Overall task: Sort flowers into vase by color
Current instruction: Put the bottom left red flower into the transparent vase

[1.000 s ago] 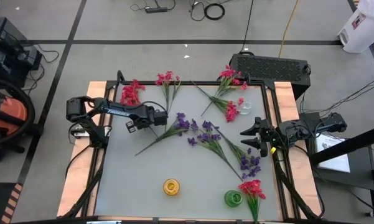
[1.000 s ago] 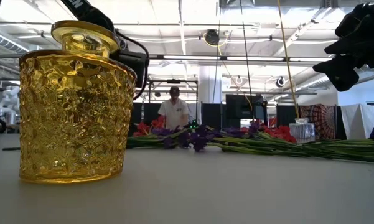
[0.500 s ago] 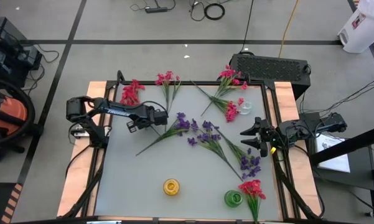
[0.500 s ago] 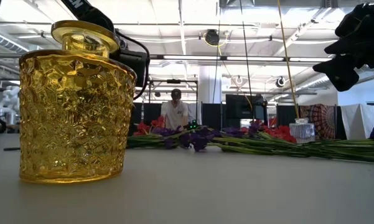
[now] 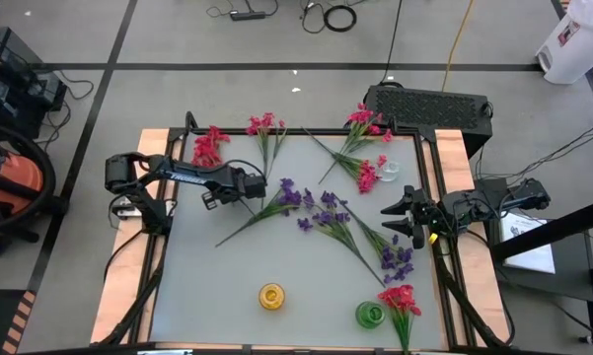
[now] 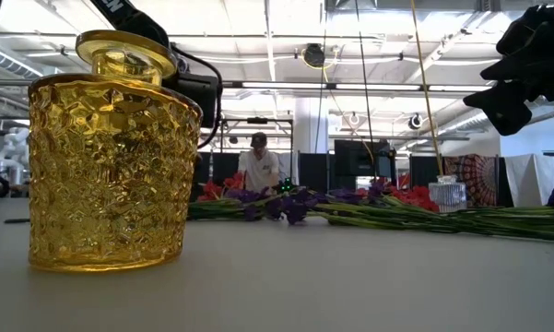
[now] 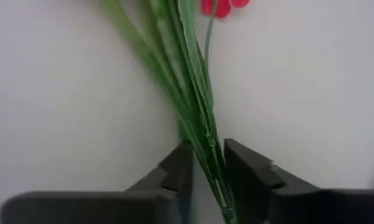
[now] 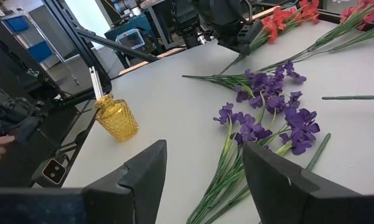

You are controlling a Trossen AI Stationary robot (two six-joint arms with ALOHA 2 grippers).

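Sprigs lie scattered flat on the white table (image 5: 227,286): red (image 5: 207,146), pinkish-red (image 5: 265,124), pink (image 5: 365,128) and purple (image 5: 326,207). My left gripper (image 5: 258,186) is down at the pinkish-red sprig's stem (image 7: 193,81), shut on it. At the table's right edge my right gripper (image 5: 399,213) hangs above the table, open, with nothing between its fingers (image 8: 143,168). A yellow vase (image 5: 271,295) and a green vase (image 5: 370,315) stand near the front edge, and a clear vase (image 5: 390,173) stands farther back on the right. My left gripper pinches the pinkish-red sprig's green stem (image 7: 203,134) between its two fingers, toward the end away from the blossoms. The fingers (image 7: 182,163) come steeply from above and lie across the stem. The sprig lies flat on the table.
Another red sprig (image 5: 401,299) lies beside the green vase. A purple sprig (image 5: 288,197) lies just right of my left gripper, its stem running toward the near left. Free table lies at the front left. In the low view a person (image 6: 258,166) stands far behind the table.
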